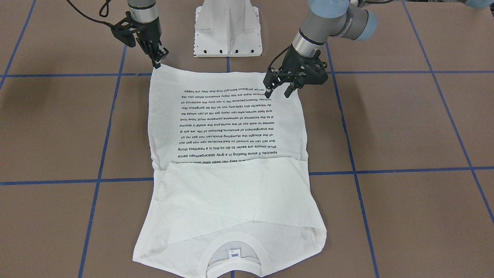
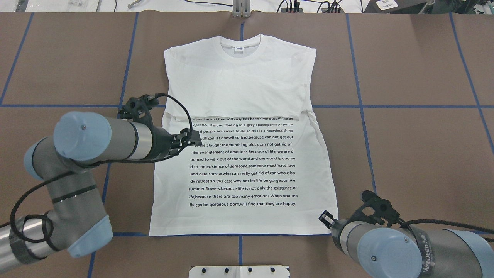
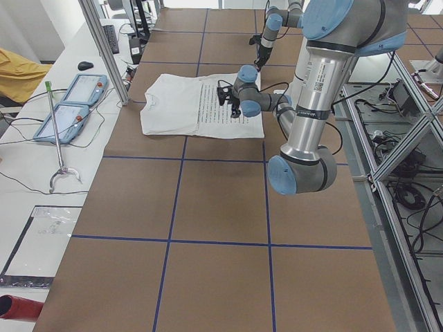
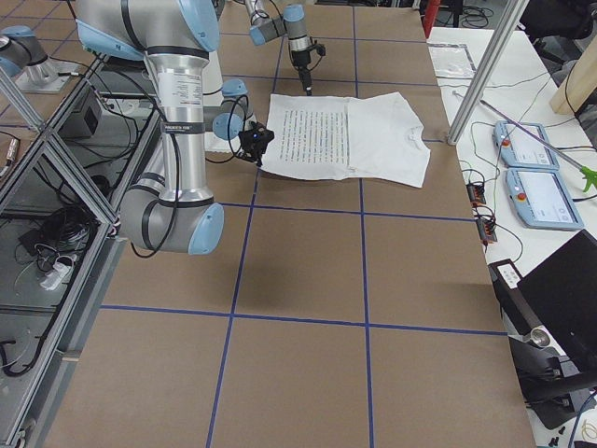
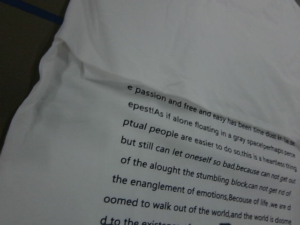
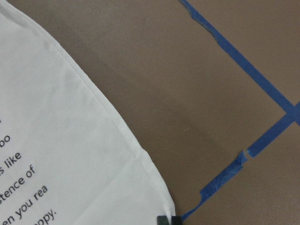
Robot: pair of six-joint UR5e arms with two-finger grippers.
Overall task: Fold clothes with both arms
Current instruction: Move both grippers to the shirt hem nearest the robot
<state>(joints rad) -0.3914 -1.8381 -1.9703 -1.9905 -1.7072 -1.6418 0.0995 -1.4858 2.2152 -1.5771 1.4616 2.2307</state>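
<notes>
The white T-shirt (image 1: 231,193) lies flat on the brown table, printed text up, collar (image 2: 241,40) at the far end from me and hem towards me. A layer of cloth from the collar end lies across the chest and partly covers the top line of text. My left gripper (image 1: 278,92) is open and hovers above the shirt's left side; in the overhead view it (image 2: 193,137) is over the start of the upper text lines. My right gripper (image 1: 159,61) is at the hem's right corner, fingers together on the cloth; the right wrist view shows the fingertips (image 6: 168,219) meeting that corner.
My white pedestal base (image 1: 227,31) stands just behind the hem. Blue tape lines (image 2: 386,106) cross the brown table. Two teach pendants (image 3: 73,104) and an aluminium post (image 3: 104,48) stand beyond the table's far edge, past the collar.
</notes>
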